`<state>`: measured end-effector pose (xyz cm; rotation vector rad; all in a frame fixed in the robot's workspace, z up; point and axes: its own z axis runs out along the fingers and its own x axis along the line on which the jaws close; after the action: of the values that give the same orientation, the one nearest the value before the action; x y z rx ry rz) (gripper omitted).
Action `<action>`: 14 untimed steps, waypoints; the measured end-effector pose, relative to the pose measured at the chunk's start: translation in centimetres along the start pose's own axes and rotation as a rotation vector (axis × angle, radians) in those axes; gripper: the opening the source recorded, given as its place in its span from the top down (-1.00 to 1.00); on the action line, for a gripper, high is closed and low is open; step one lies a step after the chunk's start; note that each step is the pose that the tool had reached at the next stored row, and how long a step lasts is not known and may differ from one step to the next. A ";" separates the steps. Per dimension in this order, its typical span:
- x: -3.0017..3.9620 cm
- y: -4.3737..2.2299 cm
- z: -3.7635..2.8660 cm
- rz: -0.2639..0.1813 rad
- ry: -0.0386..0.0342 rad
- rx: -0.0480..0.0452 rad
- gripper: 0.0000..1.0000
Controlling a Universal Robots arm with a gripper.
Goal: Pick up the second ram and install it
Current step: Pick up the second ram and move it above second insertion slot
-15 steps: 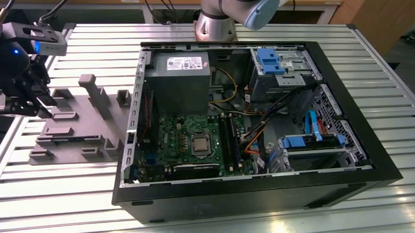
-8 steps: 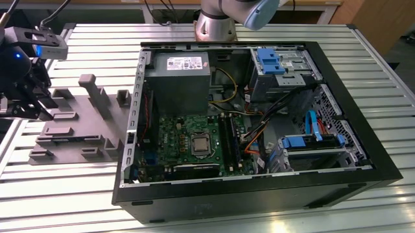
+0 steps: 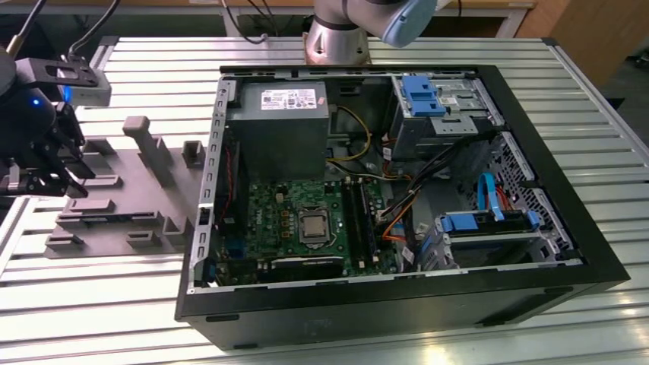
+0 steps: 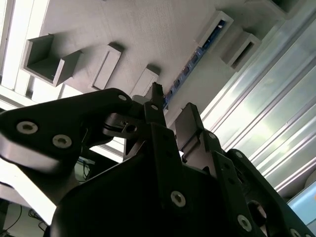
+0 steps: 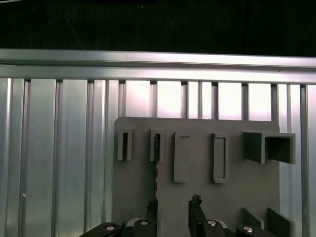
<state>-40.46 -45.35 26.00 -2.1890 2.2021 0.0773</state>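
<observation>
Fingers apart, the tool (image 4: 173, 106) hangs close above the second ram (image 4: 190, 61), which stands edgewise among grey holder blocks (image 4: 106, 66) beneath it; the open computer case (image 3: 406, 190) sits well aside.

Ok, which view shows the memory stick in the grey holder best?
Second wrist view: the memory stick shows its blue face and chips, standing in the grey holder. The first wrist view has it edge-on, a thin dark line; the exterior view, barely a dark strip.
</observation>
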 end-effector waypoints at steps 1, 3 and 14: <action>0.03 0.01 0.13 0.000 -0.0001 0.0001 0.24; 0.04 0.00 0.16 0.000 0.0000 -0.0001 0.24; 0.15 -0.01 0.23 0.000 -0.0001 0.0001 0.24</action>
<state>-40.46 -45.48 25.76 -2.1889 2.2020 0.0773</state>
